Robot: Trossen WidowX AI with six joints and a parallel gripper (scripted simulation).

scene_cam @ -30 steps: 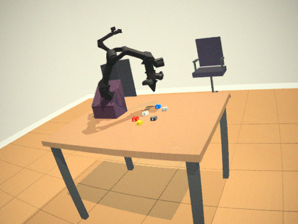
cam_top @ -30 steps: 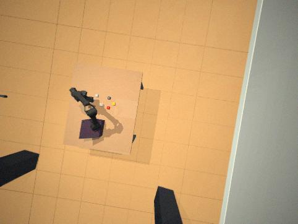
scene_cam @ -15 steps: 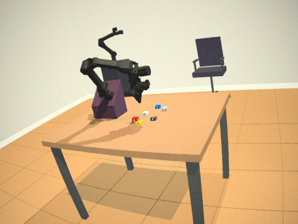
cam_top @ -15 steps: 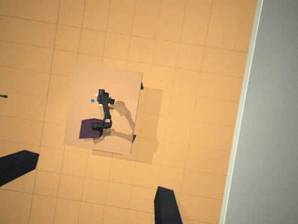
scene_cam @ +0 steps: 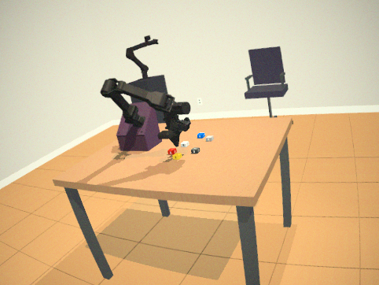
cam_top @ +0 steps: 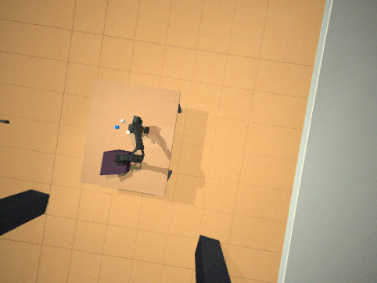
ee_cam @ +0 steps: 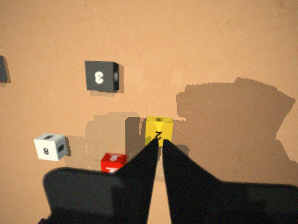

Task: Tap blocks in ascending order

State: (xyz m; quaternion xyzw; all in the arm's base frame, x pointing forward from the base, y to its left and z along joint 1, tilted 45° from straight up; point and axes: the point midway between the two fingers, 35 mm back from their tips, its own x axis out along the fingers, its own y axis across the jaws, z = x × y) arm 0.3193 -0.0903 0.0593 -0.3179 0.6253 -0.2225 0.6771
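Note:
My gripper (scene_cam: pixel 176 146) (ee_cam: pixel 160 143) is shut and empty, its tips above the yellow block. The yellow block (scene_cam: pixel 177 156) (ee_cam: pixel 159 128) shows a 2. The black block (scene_cam: pixel 195 150) (ee_cam: pixel 93 77) shows a 3 and lies up and left of the tips in the wrist view. The white block (scene_cam: pixel 185 144) (ee_cam: pixel 44 146) (cam_top: pixel 128 132) shows an 8. The red block (scene_cam: pixel 171 151) (ee_cam: pixel 114 159) is partly hidden by a finger. The blue block (cam_top: pixel 116 127) (scene_cam: pixel 201 135) and the grey block (cam_top: pixel 123 120) (scene_cam: pixel 209 138) lie farther back in the exterior view. In the top view the arm hides yellow, red and black.
The wooden table (cam_top: pixel 105 94) (scene_cam: pixel 220 177) bears the purple arm base (cam_top: pixel 109 166) (scene_cam: pixel 137 135). The red block sits close beside the yellow one. Behind the table, the exterior view shows an office chair (scene_cam: pixel 267 67). Arm shadows fall around the blocks.

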